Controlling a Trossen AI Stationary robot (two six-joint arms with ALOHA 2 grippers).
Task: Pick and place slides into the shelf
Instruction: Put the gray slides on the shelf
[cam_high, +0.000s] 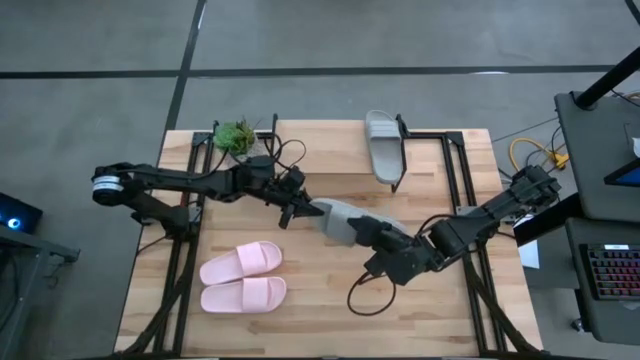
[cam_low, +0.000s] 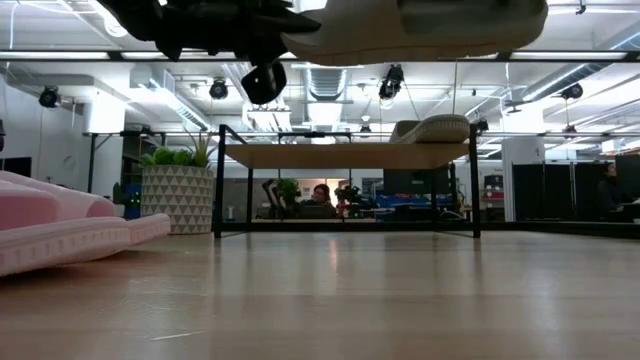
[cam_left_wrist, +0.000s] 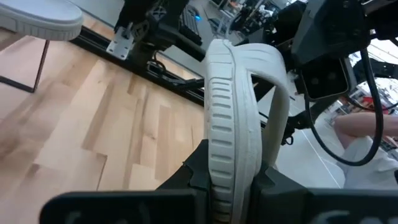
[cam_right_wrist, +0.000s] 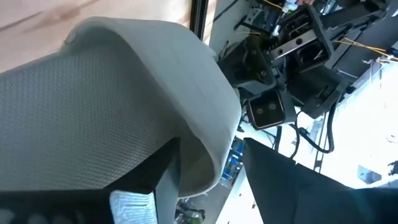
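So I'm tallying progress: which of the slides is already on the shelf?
The grey-beige slide lying on the shelf. Its mate is held in the air between both end effectors, and the pale pink pair lies on the table.

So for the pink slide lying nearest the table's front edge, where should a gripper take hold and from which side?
Take the pink slide by its wide strap, coming straight down from above. It lies flat, sole down, so the strap arches clear of the footbed and gives a finger room underneath. Its partner lies close alongside, so a grip across the sole's edges looks crowded.
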